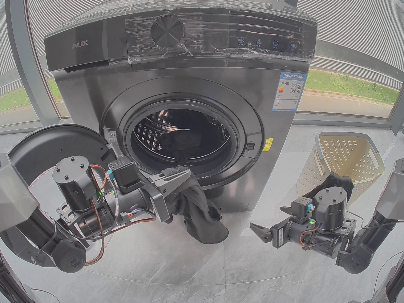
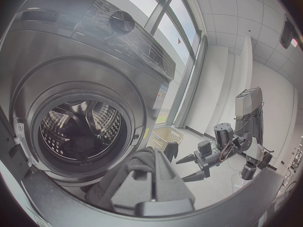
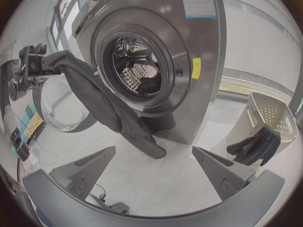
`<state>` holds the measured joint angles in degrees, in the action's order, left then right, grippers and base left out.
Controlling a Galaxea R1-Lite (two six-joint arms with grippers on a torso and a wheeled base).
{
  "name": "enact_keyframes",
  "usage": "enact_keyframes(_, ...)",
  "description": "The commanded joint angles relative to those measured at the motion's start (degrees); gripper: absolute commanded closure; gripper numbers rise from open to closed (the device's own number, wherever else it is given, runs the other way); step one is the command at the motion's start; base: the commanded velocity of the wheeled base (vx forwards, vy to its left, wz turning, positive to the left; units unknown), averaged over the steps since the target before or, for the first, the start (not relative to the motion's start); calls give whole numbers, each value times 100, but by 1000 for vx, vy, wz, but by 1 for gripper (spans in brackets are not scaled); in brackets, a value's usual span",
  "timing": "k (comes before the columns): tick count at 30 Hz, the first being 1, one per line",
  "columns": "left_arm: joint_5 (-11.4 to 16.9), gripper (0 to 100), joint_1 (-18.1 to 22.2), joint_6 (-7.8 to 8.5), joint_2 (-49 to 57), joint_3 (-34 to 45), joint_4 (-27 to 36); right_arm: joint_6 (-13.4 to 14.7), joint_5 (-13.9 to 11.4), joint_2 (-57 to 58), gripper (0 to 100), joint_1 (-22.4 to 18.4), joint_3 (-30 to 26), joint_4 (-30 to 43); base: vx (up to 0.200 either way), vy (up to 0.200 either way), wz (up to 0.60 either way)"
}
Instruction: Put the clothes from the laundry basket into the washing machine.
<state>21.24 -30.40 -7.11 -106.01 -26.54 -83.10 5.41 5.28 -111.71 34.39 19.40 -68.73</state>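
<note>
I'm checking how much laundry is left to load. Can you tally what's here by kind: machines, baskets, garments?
Grey front-loading washing machine: 1
Beige perforated plastic laundry basket: 1
Dark grey cloth garments: 3 (one in the left pincer, one in the drum, one draped over the basket rim)
Total: 5

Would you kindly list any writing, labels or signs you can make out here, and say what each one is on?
Washing machine, upper left of its front: a short brand mark in pale letters, legible, left unquoted.
Control panel beside the dial: icons and captions, too small to read.
Energy label with a square code: print too small.
Yellow sticker by the door opening: too blurred.
Dark garment, laundry basket: no print visible.
</note>
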Motion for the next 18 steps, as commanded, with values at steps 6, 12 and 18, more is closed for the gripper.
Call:
enact_keyframes(6,-5,100,-1,-10,-7,-106,-4,-128,-352,-492,0,59,-155,-264,0,0,0)
enact_keyframes(12,-5,100,-1,-10,1,-132,-4,-251,-378,-843,0,156,-199,-378,0,0,0)
enact_keyframes(18,-14,100,-27,-10,10,-123,-4,-260,-554,-1177,0,173,12,-536,0,0,0)
